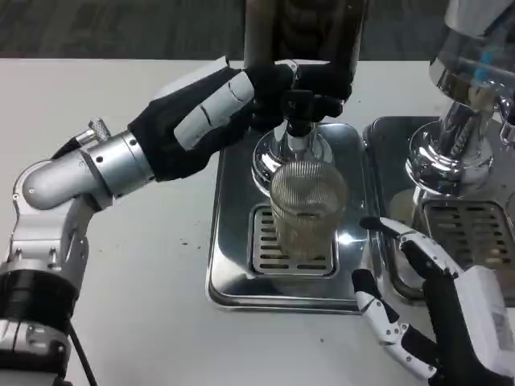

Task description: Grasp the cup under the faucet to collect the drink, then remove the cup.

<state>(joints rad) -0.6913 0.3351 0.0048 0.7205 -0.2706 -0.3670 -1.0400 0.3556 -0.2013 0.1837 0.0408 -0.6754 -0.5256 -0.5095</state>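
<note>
Clear ribbed glass cup (306, 211) sits under the black faucet (299, 108), ungripped. Left hand (241, 100) clamps the faucet; right hand (430, 310) beside the cup, fingers apart.

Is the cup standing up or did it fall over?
Standing up. The cup sits upright on the drip tray under the faucet.

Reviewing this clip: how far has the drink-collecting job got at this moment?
Done: the ribbed cup stands on the drip tray beneath the faucet. In hand: the left hand reaches up at the faucet, seemingly working the tap; whether drink flows cannot be told. The right hand waits beside the tray, fingers apart, holding nothing. Left: taking the cup away.
</note>
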